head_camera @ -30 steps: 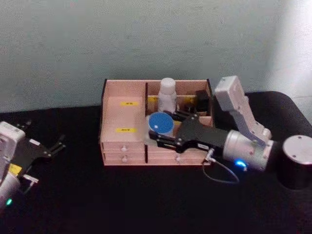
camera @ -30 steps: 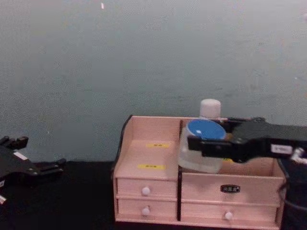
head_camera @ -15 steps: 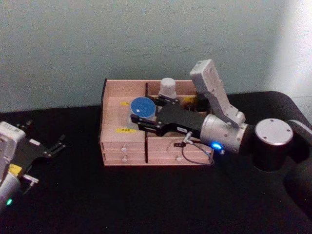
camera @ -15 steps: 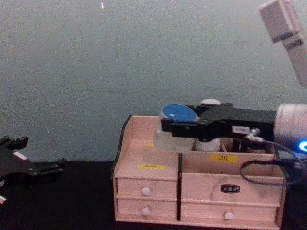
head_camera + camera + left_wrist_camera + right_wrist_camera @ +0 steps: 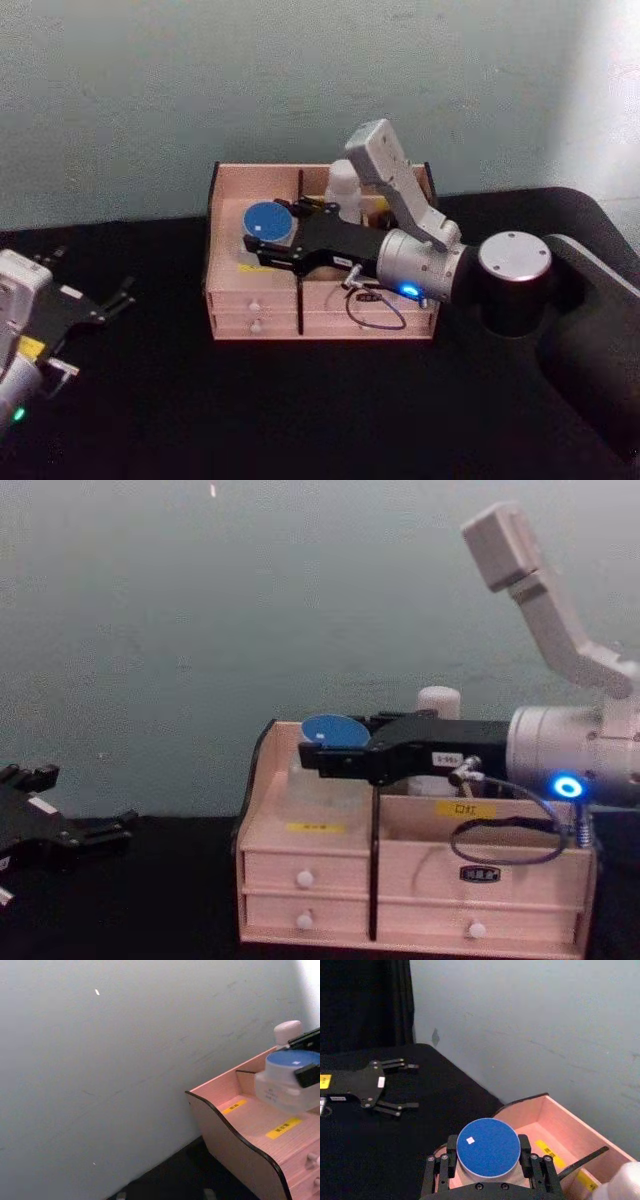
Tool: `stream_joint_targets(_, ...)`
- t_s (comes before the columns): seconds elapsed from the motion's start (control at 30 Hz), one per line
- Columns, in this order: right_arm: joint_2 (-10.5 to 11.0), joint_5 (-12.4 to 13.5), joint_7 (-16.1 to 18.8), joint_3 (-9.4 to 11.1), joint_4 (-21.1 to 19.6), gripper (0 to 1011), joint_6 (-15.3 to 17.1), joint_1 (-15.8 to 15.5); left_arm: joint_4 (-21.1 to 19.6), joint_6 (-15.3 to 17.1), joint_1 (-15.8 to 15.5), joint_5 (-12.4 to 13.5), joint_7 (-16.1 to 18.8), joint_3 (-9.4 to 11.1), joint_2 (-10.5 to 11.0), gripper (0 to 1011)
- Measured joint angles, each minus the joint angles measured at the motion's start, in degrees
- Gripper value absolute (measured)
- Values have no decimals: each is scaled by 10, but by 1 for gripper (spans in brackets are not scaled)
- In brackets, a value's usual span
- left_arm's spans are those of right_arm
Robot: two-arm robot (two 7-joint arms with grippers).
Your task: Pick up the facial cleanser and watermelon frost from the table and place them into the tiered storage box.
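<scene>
My right gripper (image 5: 268, 238) is shut on a clear jar with a round blue lid (image 5: 266, 221); I cannot tell which task item it is. It holds the jar just above the left stepped shelf of the tiered storage box (image 5: 255, 298), a pale pinkish wooden organiser with yellow labels and white-knobbed drawers. In the chest view the jar (image 5: 330, 736) hangs low over that shelf, left of the dark divider. A white bottle with a white cap (image 5: 343, 184) stands in the box's back right compartment. My left gripper (image 5: 120, 296) is held open above the black table at the far left.
The box (image 5: 310, 875) stands against a pale grey-green wall on a black tabletop. The right arm's forearm (image 5: 580, 755) crosses over the box's right half, with a loose cable (image 5: 500, 840) hanging before the drawers. Bare black table lies in front of the box.
The right gripper has carried the blue-lidded jar leftward, from the box's right section across the divider to the left section, and lowered it slightly. The left arm has not moved.
</scene>
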Motion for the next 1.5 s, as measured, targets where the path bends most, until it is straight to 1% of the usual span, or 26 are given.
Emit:
stream_joint_targets(0.13, -16, -1, 5, -2, 32, 717, 3, 14, 0, 0, 0, 0, 0, 0, 0, 1001)
stream_joint_targets(0.47, -46, -5, 5, -2, 91, 717, 5, 41, 0, 0, 0, 0, 0, 0, 0, 1001)
stream_joint_targets(0.67, -57, -8, 5, 1, 117, 717, 5, 51, 0, 0, 0, 0, 0, 0, 0, 1001)
stream_joint_targets(0.93, -64, -12, 5, 5, 128, 717, 5, 55, 0, 0, 0, 0, 0, 0, 0, 1001)
stream_joint_targets(1.5, -63, -11, 5, 5, 128, 717, 5, 55, 0, 0, 0, 0, 0, 0, 0, 1001)
